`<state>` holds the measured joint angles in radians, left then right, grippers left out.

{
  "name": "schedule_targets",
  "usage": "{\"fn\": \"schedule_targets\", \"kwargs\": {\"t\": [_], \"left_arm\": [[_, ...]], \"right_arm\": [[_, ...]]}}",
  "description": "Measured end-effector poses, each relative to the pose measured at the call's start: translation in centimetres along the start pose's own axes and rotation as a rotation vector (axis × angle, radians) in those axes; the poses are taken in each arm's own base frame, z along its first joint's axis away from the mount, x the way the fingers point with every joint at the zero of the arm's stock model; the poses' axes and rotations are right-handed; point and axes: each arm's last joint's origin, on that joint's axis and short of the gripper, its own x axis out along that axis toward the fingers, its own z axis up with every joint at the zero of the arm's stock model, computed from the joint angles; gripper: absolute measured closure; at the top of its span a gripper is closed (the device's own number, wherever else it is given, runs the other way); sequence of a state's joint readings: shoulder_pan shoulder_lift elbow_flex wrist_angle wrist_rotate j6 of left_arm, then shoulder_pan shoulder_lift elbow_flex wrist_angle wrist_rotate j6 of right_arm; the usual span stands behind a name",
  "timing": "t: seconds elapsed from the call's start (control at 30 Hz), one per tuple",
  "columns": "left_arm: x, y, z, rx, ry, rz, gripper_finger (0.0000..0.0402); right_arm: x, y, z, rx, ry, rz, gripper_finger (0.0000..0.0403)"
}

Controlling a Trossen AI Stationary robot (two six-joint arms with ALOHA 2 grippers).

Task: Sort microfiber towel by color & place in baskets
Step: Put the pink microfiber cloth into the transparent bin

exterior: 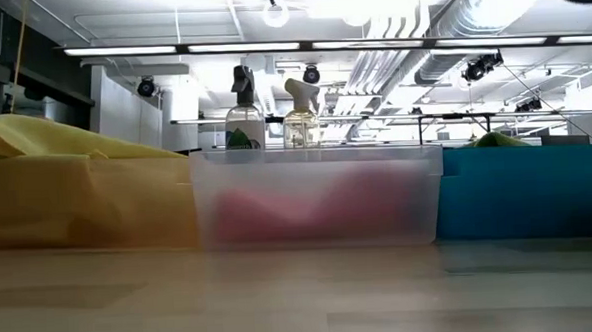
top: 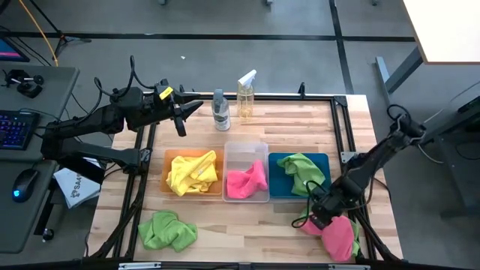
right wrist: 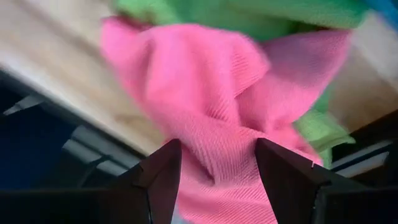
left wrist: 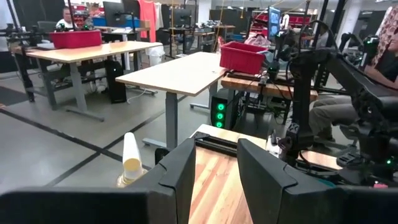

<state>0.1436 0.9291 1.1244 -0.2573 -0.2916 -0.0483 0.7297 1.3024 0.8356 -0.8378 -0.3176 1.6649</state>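
Three bins sit side by side mid-table: the orange bin [top: 168, 159] holds a yellow towel [top: 192, 173], the clear bin [top: 245, 150] a pink towel [top: 246, 182], the teal bin [top: 324, 161] a green towel [top: 303, 172]. A green towel [top: 167, 229] lies loose at the near left. A pink towel [top: 339, 235] lies crumpled at the near right corner, over a green one [right wrist: 320, 130]. My right gripper [top: 316, 217] hangs low over it, open, a finger on each side of a raised fold [right wrist: 217, 155]. My left gripper [top: 187, 116] is open above the far left of the table. My right gripper comes from above and straddles a bunched fold of the pink towel [right wrist: 219, 146] near its edge toward the bins. The cloth fills the gap between the open fingers [right wrist: 163, 177]. I cannot tell whether they touch it. The towel lies on the table.
Two clear spray bottles [top: 220, 111] [top: 246, 95] stand behind the bins near the far edge. A dark frame rail [top: 341, 127] runs along the table's sides. Bare wood lies in front of the bins between the two loose towels.
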Motion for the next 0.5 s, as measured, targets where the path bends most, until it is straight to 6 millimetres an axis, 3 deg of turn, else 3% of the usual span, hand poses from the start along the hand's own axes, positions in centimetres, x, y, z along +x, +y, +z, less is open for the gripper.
{"fn": "schedule_targets", "kwargs": {"t": [0.27,0.33,0.43,0.5], "left_arm": [[0.0,0.0,0.0,0.0,0.0,0.002,0.0293],[0.0,0.0,0.0,0.0,-0.002,0.008,0.0293],[0.0,0.0,0.2,-0.006,-0.021,0.009,0.0293],[0.0,0.0,0.3,-0.01,-0.036,0.008,0.0293]], "right_arm": [[1.9,0.3,0.6,-0.018,0.016,-0.101,0.0217],[1.7,0.7,0.4,-0.05,0.032,-0.095,0.0257],[0.0,1.5,-0.2,-0.114,0.036,-0.077,0.0365],[-2.0,1.9,-0.7,-0.134,0.019,-0.084,0.0385]]}}
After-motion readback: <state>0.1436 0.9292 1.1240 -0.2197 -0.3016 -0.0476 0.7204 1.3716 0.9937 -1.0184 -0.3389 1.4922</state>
